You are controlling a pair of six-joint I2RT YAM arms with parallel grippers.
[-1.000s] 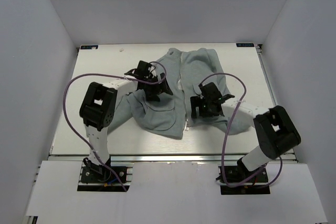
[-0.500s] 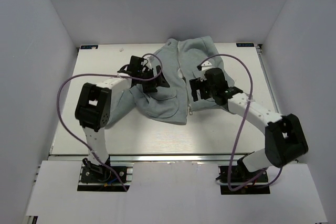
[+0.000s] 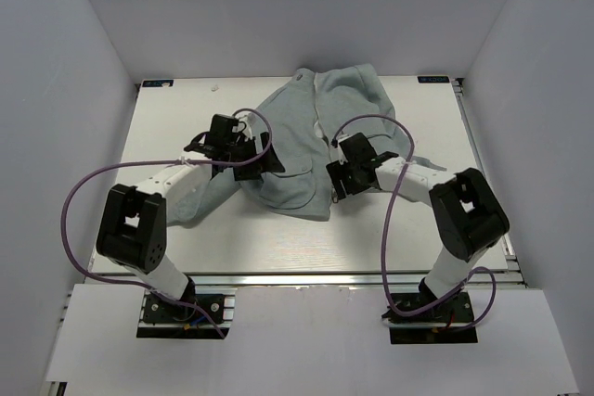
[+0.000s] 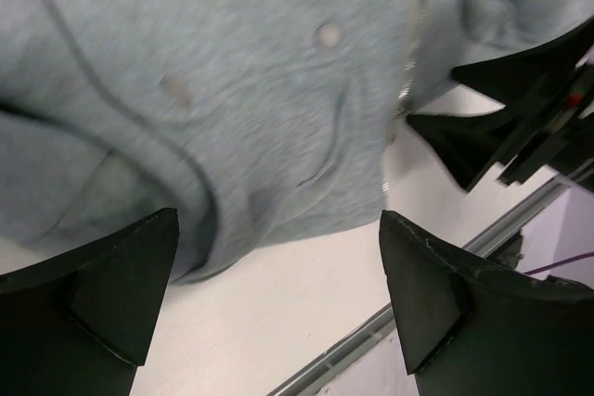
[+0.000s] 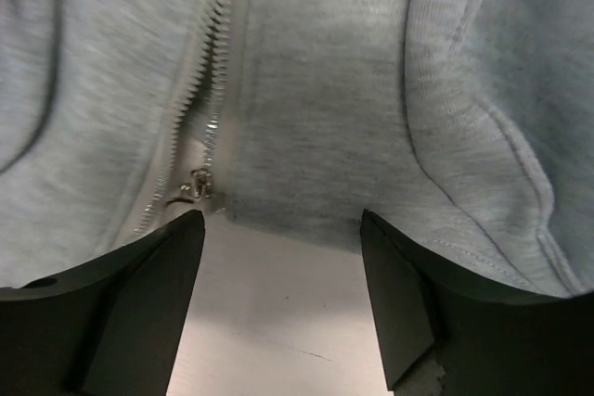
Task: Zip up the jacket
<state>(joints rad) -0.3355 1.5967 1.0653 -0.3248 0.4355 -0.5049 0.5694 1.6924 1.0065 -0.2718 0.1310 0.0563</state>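
Observation:
The light grey jacket [image 3: 306, 127] lies on the white table [image 3: 167, 118], collar toward the back, hem toward me. Its centre zipper [image 5: 209, 90] is open along the part I see, and the metal slider [image 5: 195, 187] sits at the hem. My right gripper [image 3: 338, 185] is open and empty, low over the table just in front of the hem, with the slider beside its left finger [image 5: 121, 294]. My left gripper [image 3: 264, 159] is open and empty over the jacket's left front panel [image 4: 232, 90], near the hem. The zipper also shows in the left wrist view [image 4: 413, 44].
A sleeve [image 3: 200, 197] trails toward the near left under the left arm. The right gripper shows in the left wrist view [image 4: 520, 108], close to the hem. A metal rail [image 3: 297, 275] runs along the table's near edge. White walls enclose three sides.
The jacket has shifted toward the back, its hem further from the near edge. The left gripper has risen, and the right one has come to the hem by the slider.

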